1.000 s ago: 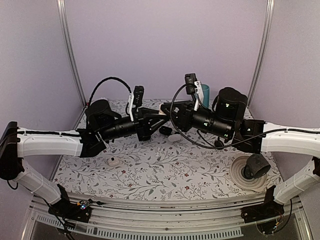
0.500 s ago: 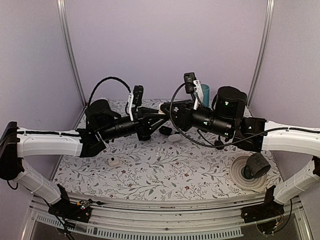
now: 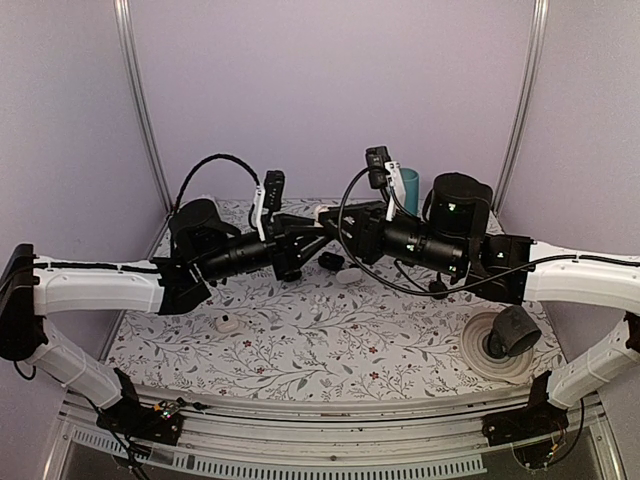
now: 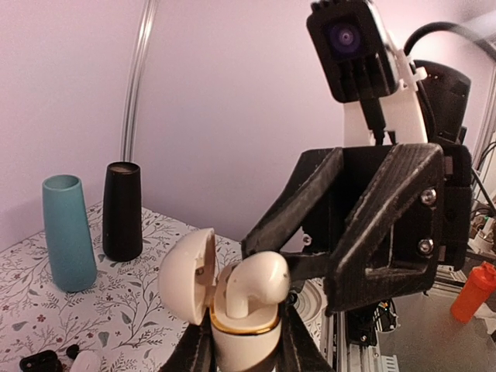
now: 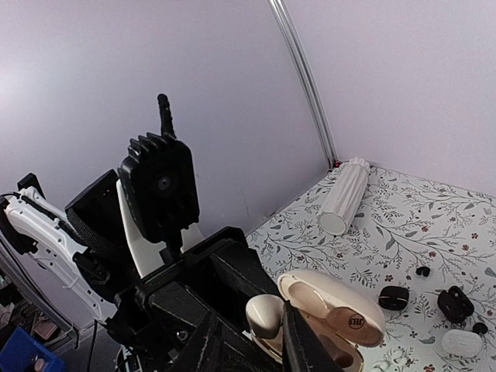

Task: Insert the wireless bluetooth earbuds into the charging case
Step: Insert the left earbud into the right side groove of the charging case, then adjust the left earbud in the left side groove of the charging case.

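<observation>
My left gripper (image 4: 242, 345) is shut on the white charging case (image 4: 240, 335) and holds it upright in the air with its lid (image 4: 184, 275) flipped open. My right gripper (image 5: 260, 332) is opening around one white earbud (image 5: 265, 314). The earbud (image 4: 254, 285) stands with its stem down in the case's opening and its head above the gold rim. The open case lid (image 5: 341, 306) lies just right of it in the right wrist view. In the top view both grippers (image 3: 322, 235) meet above the back middle of the table. I see no second earbud for certain.
A teal cup (image 4: 68, 232) and a black cup (image 4: 122, 211) stand at the back. A white ribbed cylinder (image 5: 343, 198) lies on the mat. Small black pieces (image 5: 394, 297) and a white piece (image 5: 462, 341) lie below the grippers. A white disc with a black object (image 3: 503, 345) sits at the front right.
Both grippers have barely moved, the case and the earbud staying joined. The right gripper has let go of the earbud.
</observation>
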